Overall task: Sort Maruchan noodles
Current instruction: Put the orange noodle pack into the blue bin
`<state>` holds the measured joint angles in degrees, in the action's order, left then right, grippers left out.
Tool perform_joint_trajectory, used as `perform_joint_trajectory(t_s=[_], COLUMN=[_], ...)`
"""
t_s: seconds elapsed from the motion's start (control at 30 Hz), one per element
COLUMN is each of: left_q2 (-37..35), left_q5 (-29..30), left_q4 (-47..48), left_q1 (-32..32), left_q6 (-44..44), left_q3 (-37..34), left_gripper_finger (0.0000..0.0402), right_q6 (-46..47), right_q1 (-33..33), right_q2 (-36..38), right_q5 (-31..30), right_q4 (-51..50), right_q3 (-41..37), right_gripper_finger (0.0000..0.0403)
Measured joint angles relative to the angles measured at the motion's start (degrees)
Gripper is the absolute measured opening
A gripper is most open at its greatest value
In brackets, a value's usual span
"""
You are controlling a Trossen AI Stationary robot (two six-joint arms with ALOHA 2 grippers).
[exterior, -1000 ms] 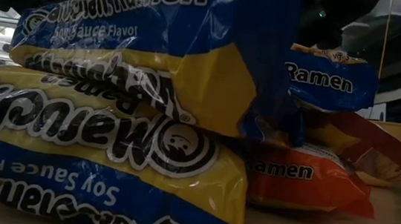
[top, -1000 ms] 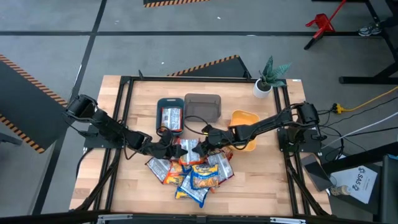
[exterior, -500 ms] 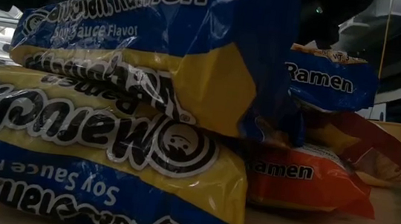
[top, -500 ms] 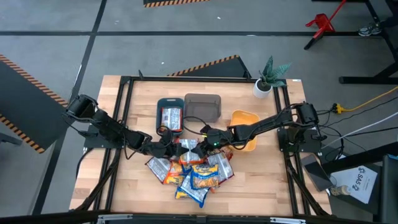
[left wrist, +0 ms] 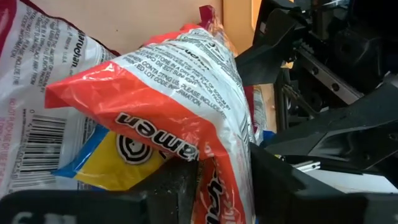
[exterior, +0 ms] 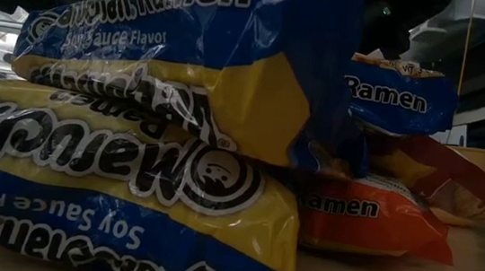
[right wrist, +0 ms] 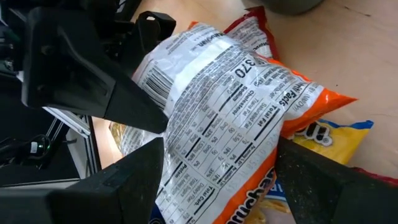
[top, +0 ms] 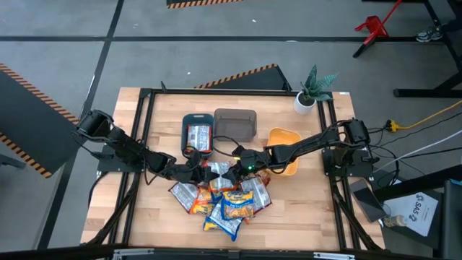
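Note:
Several Maruchan packets (top: 225,198) lie heaped at the table's middle; the low view is filled by yellow-and-blue ones (exterior: 130,178) stacked flat. At the heap's far side both grippers meet at one orange-red packet with a white printed back (top: 219,171) (right wrist: 224,106). My left gripper (top: 201,172) (left wrist: 217,186) comes from the left and is closing on it. My right gripper (top: 238,165) (right wrist: 217,186) comes from the right, open wide, one finger on each side of the same packet. A silvery-white packet with red print (top: 198,135) lies in the teal tray. My left gripper is closing its two fingers on the near end of the orange-red packet, coming level from the table's left. The packet stands tilted ahead of the fingers, over a yellow-and-blue packet (left wrist: 124,155). My right gripper straddles the packet's other end; whether its fingers (right wrist: 134,180) touch it, I cannot tell.
Beyond the heap stand a teal tray (top: 185,124), a grey tray (top: 235,124) and an orange tray (top: 284,144) under the right arm. A potted plant (top: 312,90) sits at the far right corner. Bare wood shows left and right of the heap.
The right gripper has barely moved and has stayed open. The left gripper has been closing on the orange-red packet, and the heap has stayed put.

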<state>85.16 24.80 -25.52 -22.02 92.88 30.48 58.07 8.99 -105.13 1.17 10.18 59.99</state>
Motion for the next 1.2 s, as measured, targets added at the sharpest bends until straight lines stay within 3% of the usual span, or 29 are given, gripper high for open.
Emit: perform_joint_trajectory(t_s=[0.77, 0.97, 1.2], left_q2=[-2.58, -9.28, -21.90], left_q5=[1.45, 0.96, -3.43], left_q4=[-7.15, -5.35, 7.07], left_q1=[0.02, 0.83, 7.46], left_q6=[-0.65, -5.25, -11.21], left_q3=[0.04, 0.04, 0.02], left_gripper_finger=[0.0084, 0.0084, 0.0084], right_q6=[-10.37, -13.83, -17.51], right_q1=[-6.82, -10.37, -13.32], right_q2=[13.33, 18.69, 22.78], right_q5=[-1.14, -1.36, -3.64], right_q4=[-11.49, -13.79, -16.78], right_q3=[0.04, 0.04, 0.04], right_gripper_finger=[0.0280, 0.0280, 0.0280])
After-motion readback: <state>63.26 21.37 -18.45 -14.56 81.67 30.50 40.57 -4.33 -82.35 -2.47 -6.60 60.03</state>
